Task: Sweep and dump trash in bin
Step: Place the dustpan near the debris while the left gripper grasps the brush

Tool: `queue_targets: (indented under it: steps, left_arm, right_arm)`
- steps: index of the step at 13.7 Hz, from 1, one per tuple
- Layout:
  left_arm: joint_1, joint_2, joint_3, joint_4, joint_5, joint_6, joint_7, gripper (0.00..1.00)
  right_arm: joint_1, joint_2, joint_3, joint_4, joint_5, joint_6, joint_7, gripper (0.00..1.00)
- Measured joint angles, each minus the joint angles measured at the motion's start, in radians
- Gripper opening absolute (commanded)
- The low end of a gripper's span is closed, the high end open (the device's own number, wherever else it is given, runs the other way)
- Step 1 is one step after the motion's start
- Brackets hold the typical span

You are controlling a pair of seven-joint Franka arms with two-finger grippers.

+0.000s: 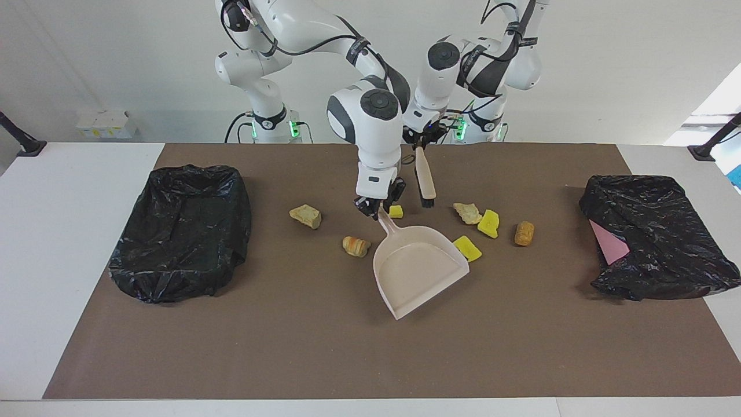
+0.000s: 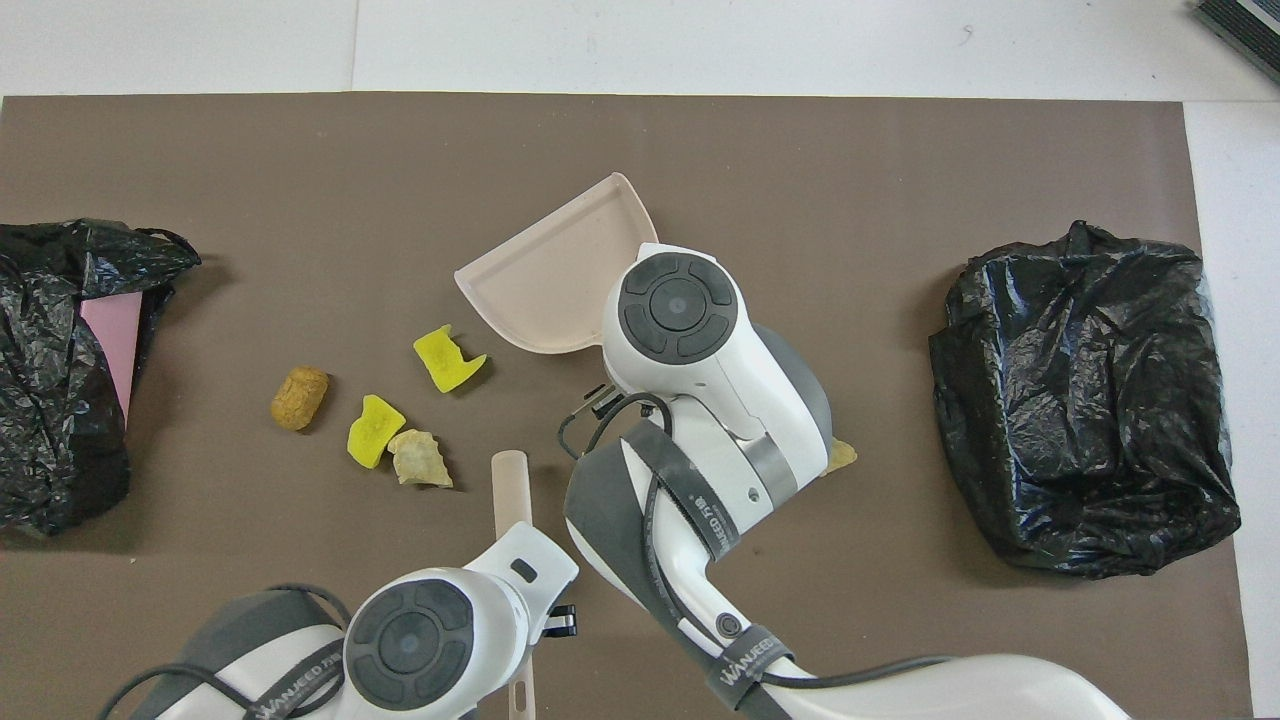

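Facing view: right hand (image 1: 379,207) clamped on dustpan (image 1: 419,267) handle, mouth angled twd yellow bit (image 1: 466,248) near its rim; left hand (image 1: 421,139) grips brush (image 1: 425,183) above counter, nearer that trash cluster.

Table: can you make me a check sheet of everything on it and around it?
Surface: brown mat on a white table.
Job's things: seven trash chunks loose on the mat; dustpan empty; brush; bag-lined bin toward the right arm's end.
Clutter: black bag with a pink sheet, toward the left arm's end.
Hands: right hand shut on the dustpan's handle; left hand shut on the brush, over the mat.
Cables: black cable loops at the right arm's wrist.
Surroundings: white boxes by the wall.
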Motion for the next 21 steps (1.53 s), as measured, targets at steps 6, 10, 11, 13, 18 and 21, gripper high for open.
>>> queue_targets:
  steps: [6, 10, 11, 13, 18, 21]
  left_arm:
    - [0.192, 0.000, 0.001, 0.006, 0.061, -0.025, 0.057, 0.00]
    - [0.378, 0.002, 0.003, 0.006, 0.077, -0.028, 0.076, 0.00]
    - [0.415, 0.003, 0.003, 0.006, 0.084, -0.028, 0.077, 0.00]
    - [0.485, 0.004, 0.002, 0.006, 0.087, -0.032, 0.076, 0.00]
    - [0.630, 0.009, 0.003, -0.019, 0.089, -0.062, 0.168, 0.00]
    - [0.623, 0.028, -0.016, -0.033, 0.088, -0.056, 0.173, 0.00]
  right_arm:
    - [-0.041, 0.001, -0.001, -0.002, -0.111, -0.021, -0.420, 0.00]
    - [-0.040, 0.010, 0.002, -0.009, -0.163, -0.022, -0.590, 0.00]
    - [-0.040, 0.012, 0.001, -0.009, -0.173, -0.022, -0.645, 0.00]
    - [-0.041, 0.014, 0.001, -0.009, -0.178, -0.022, -0.732, 0.00]
    - [-0.032, 0.038, 0.002, -0.010, -0.184, -0.022, -0.764, 0.00]
    - [-0.032, 0.061, 0.002, -0.009, -0.192, -0.020, -0.765, 0.00]
